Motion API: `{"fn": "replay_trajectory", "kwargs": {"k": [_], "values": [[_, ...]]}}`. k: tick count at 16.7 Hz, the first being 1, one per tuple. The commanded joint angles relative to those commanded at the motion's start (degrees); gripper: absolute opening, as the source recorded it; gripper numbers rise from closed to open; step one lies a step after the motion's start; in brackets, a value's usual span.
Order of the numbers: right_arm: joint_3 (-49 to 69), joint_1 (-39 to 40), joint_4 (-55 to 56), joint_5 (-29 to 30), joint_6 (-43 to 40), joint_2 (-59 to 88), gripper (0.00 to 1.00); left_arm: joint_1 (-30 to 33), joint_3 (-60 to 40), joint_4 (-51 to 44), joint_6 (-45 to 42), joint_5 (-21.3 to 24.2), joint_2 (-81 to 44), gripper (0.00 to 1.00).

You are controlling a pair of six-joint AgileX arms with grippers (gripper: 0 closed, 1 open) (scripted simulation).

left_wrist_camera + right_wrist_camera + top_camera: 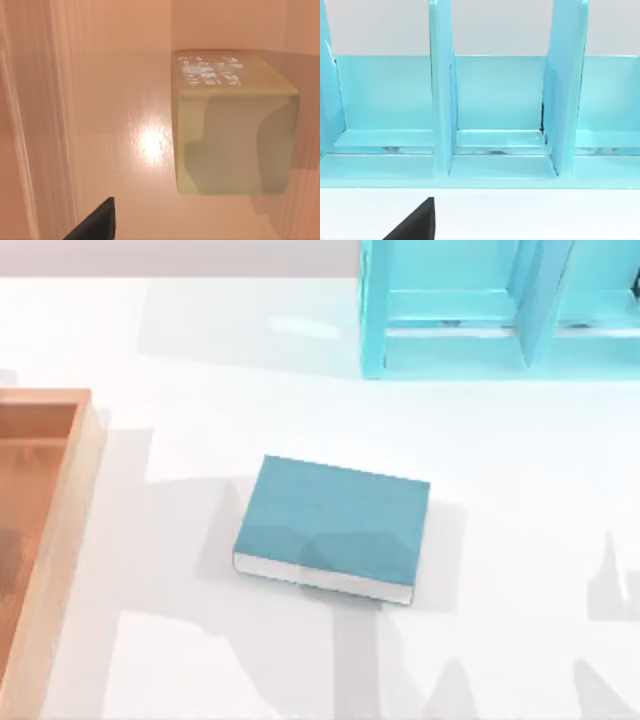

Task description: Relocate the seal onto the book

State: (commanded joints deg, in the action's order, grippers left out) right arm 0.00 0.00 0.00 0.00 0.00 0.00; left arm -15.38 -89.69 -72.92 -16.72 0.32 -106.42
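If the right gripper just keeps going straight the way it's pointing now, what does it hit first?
Most likely the turquoise shelf unit. The right wrist view looks straight into its open compartments, with a strip of white table before it. Only one dark fingertip of the gripper shows, so depth and exact contact point are uncertain.

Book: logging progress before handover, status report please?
Left claw at wooden tray, facing pale block, possibly the seal. Right claw facing turquoise shelf. Book mid-table, cover bare, nothing blocking it.
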Motion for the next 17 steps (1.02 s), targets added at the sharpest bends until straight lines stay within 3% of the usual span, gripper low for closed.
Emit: {"fn": "replay_trajectory", "kwargs": {"k": [5,12,17], "values": [[0.0,0.0,0.0,0.0,0.0,0.0,1.0,0.2,2.2,2.4,0.1,0.0,-0.5,1.0],[0.0,0.0,0.0,0.0,0.0,0.0,1.0,-0.1,14.8,20.0,-0.1,0.0,-4.8,1.0],[0.0,0.0,0.0,0.0,0.0,0.0,1.0,-0.1,16.2,21.6,-0.2,0.0,-5.3,1.0]]}}
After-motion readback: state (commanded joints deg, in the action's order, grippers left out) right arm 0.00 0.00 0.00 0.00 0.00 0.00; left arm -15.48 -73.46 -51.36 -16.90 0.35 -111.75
